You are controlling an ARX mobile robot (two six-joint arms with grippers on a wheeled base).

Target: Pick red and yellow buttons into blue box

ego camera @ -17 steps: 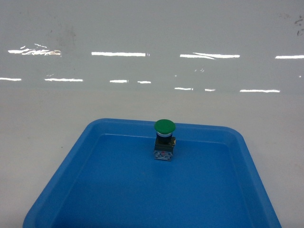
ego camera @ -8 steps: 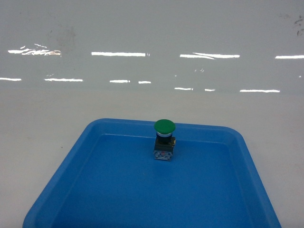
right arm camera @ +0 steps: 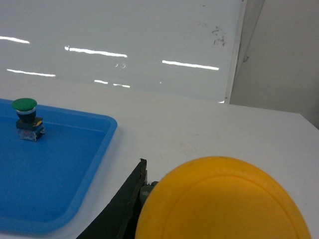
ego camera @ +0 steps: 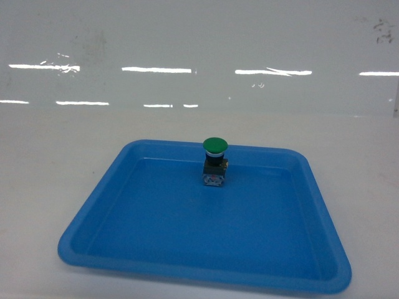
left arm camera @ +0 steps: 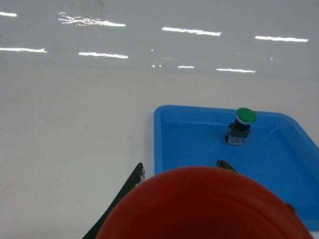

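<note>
In the left wrist view the red button's dome cap (left arm camera: 204, 209) fills the bottom of the frame, held between the two dark fingers of my left gripper (left arm camera: 181, 168), which is shut on it above the table beside the tray. In the right wrist view the yellow button's cap (right arm camera: 219, 204) sits just as close, with my right gripper (right arm camera: 209, 172) shut on it; only its left finger (right arm camera: 130, 194) shows. The blue box is out of view. Neither gripper appears in the head view.
A shallow blue tray (ego camera: 93, 212) lies on the white table, with a green button (ego camera: 215, 161) standing upright near its far edge. A glossy white wall (ego camera: 199, 50) runs behind the table. A wall corner (right arm camera: 237, 50) stands at the right.
The head view has pulled back: the tray and green button sit smaller and higher in the frame, and the tray's front rim now shows. The green button has not moved in the tray.
</note>
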